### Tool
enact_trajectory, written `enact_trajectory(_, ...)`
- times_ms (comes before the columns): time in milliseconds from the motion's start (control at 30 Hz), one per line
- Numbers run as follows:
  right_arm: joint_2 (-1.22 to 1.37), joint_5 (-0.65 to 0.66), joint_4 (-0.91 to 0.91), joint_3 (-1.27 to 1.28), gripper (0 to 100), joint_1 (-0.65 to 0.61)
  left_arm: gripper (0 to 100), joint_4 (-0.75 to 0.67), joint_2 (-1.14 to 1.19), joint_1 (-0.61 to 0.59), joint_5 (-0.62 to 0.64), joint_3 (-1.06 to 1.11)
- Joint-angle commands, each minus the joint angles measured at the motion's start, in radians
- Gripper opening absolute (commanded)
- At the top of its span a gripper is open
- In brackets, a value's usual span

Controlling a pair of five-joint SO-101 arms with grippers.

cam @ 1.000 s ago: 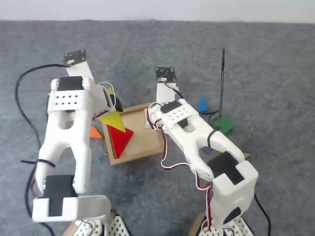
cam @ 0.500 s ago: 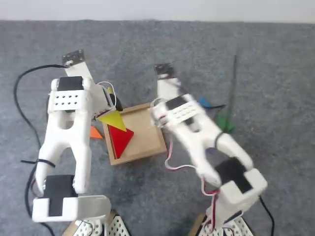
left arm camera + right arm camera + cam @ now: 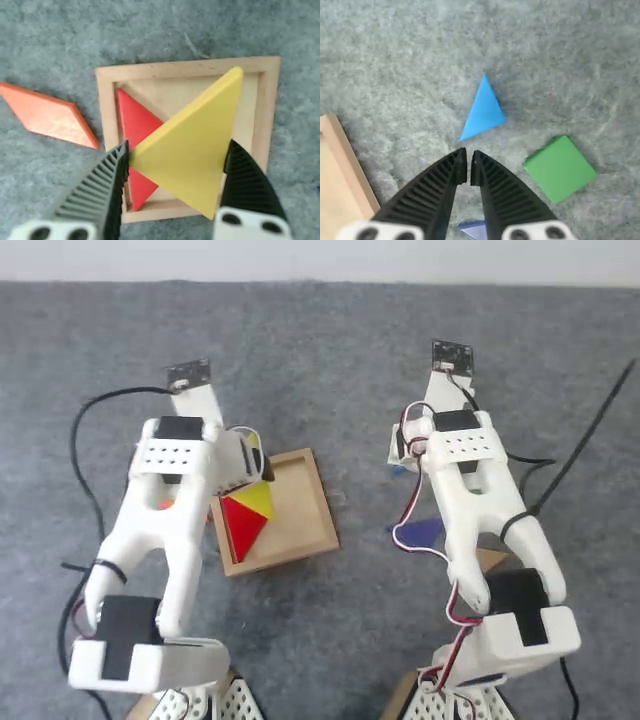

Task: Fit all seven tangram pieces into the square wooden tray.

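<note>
Looks to be mid-placement of the yellow triangle (image 3: 195, 150), pinched in the left gripper (image 3: 177, 150) and held tilted over the wooden tray (image 3: 107, 100), overlapping the red triangle (image 3: 137, 135) lying inside; next calls for levelling it, lowering it flush beside the red one, then releasing. Meanwhile, shut on nothing at the right gripper (image 3: 468, 157), near the blue triangle (image 3: 482, 110) on the carpet; probably needs opening before any pick.

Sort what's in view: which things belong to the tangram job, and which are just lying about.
Job: wooden tray, red triangle, yellow triangle in the left gripper, orange parallelogram, blue triangle, green square, purple piece.
Lying about: black cable, grey carpet.
</note>
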Motion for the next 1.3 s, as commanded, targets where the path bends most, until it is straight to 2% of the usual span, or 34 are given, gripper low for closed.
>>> enact_trajectory(0, -0.065, 0.021, -0.013, -0.012, 2.0, 0.013, 18, -0.023, -0.058, 0.006, 0.005, -0.047)
enact_trajectory(133, -0.065, 0.021, -0.010, -0.012, 2.0, 0.010, 18, -0.023, -0.054, 0.012, 0.126, -0.062)
enact_trajectory(267, -0.065, 0.021, -0.010, -0.011, 2.0, 0.010, 18, -0.023, -0.052, -0.002, 0.315, -0.061)
enact_trajectory(367, -0.065, 0.021, -0.010, -0.011, 2.0, 0.010, 18, -0.023, -0.052, -0.006, 0.384, -0.062)
enact_trajectory(500, -0.065, 0.021, -0.010, -0.011, 2.0, 0.010, 18, -0.020, -0.052, -0.006, 0.413, -0.059)
enact_trajectory(1267, -0.065, 0.018, -0.016, -0.011, 2.0, 0.010, 18, -0.002, -0.057, 0.028, 0.410, 0.002)
